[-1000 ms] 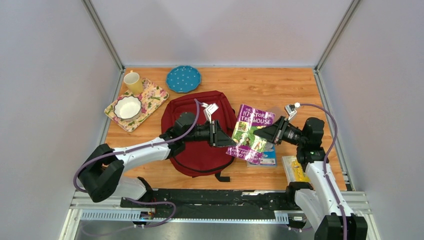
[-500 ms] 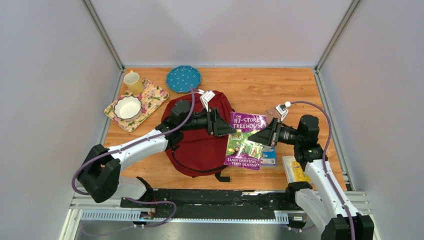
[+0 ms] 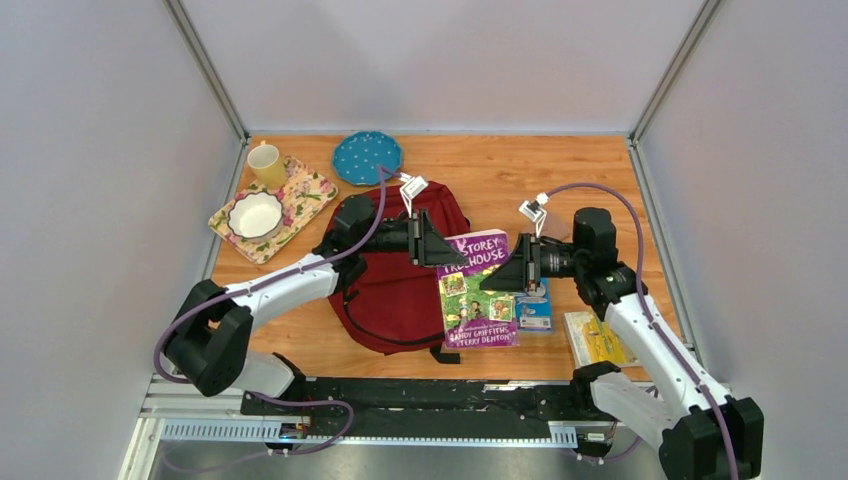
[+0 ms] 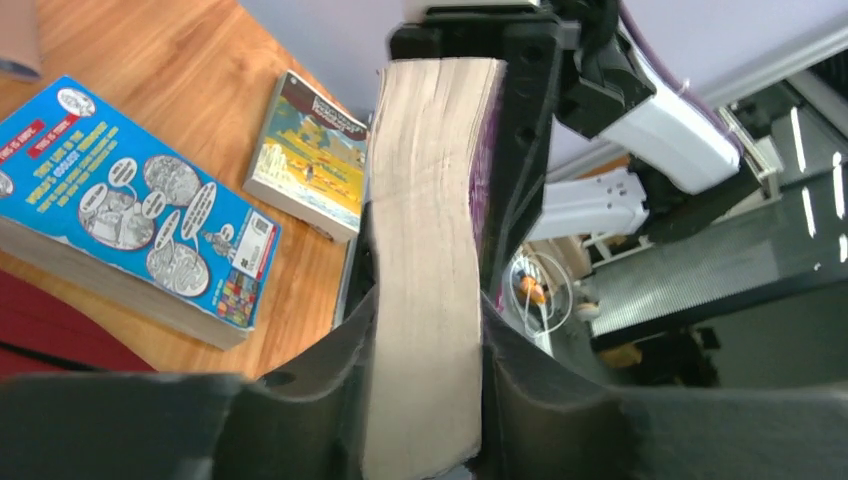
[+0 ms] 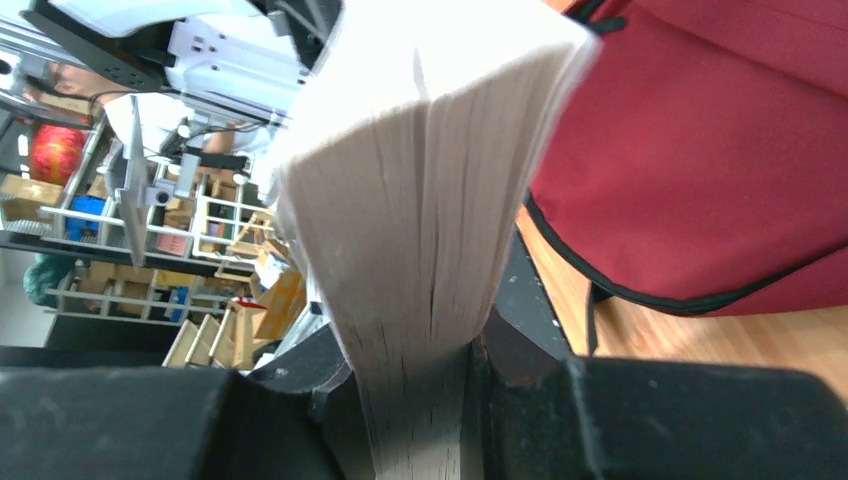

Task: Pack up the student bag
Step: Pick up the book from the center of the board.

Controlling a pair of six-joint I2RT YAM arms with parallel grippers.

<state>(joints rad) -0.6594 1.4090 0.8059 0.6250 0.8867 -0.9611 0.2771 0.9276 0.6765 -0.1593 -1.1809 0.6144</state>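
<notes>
The student bag [image 3: 385,290], dark red, lies flat on the table's left-centre and looks closed; its red fabric also shows in the upper right of the right wrist view [image 5: 720,130]. A purple "Treehouse" book [image 3: 478,300] hangs over the bag's right edge, cover up, held from both sides. My left gripper [image 3: 445,258] is shut on its upper left edge; in the left wrist view the page block [image 4: 430,180] sits between the fingers [image 4: 428,310]. My right gripper [image 3: 497,282] is shut on its right edge, pages [image 5: 430,170] pinched in its jaws [image 5: 420,340].
A blue book [image 3: 535,312] [image 4: 130,210] lies right of the bag, partly under the purple one. A yellow book [image 3: 595,338] [image 4: 310,150] sits at the near right. At the back left are a floral tray [image 3: 300,200] with a white bowl [image 3: 255,215], a yellow mug [image 3: 266,165] and a blue dotted plate [image 3: 367,157].
The purple book has moved left toward the bag and turned flatter. The left gripper let go, shifted back, and closed again on the book's upper left edge. The right arm followed leftward.
</notes>
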